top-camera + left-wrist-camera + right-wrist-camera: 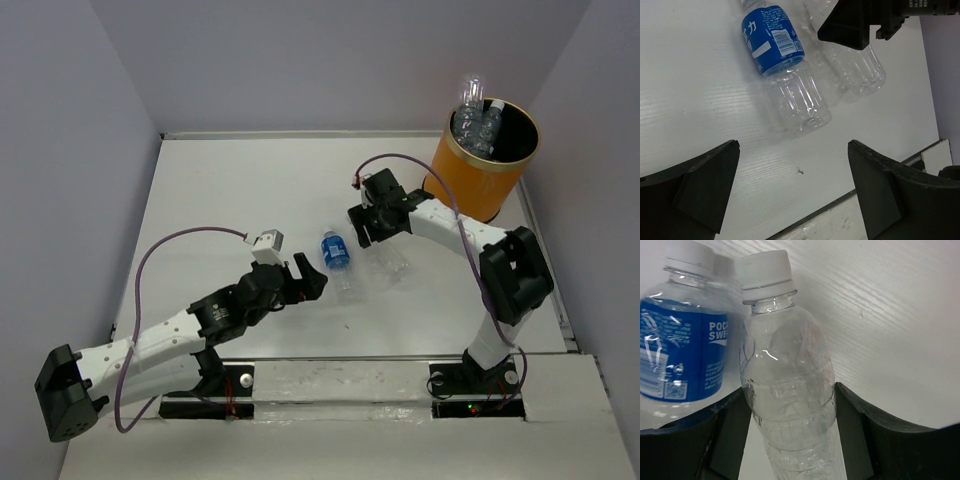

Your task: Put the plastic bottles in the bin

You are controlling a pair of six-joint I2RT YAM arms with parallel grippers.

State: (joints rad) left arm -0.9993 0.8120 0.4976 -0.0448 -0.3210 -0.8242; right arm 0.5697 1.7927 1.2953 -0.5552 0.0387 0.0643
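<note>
The left gripper (pixel 308 274) is held wide open with nothing in it, just beside the blue-label bottle (pixel 337 262) laid on the table (pixel 220 190). Next to it, a clear bottle (pixel 392 262) is hugged by the half-closed right gripper (pixel 372 240), but a firm hold cannot be told. More bottles (pixel 476 120) are seen in the orange bin (pixel 470 185).

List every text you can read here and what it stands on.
"POC" above "SWE", both cut off: blue label on a bottle.
"カ", white: the same label, left wrist view.
Its fine print and barcode: too small to read.
The clear bottle, bin: no text.
</note>
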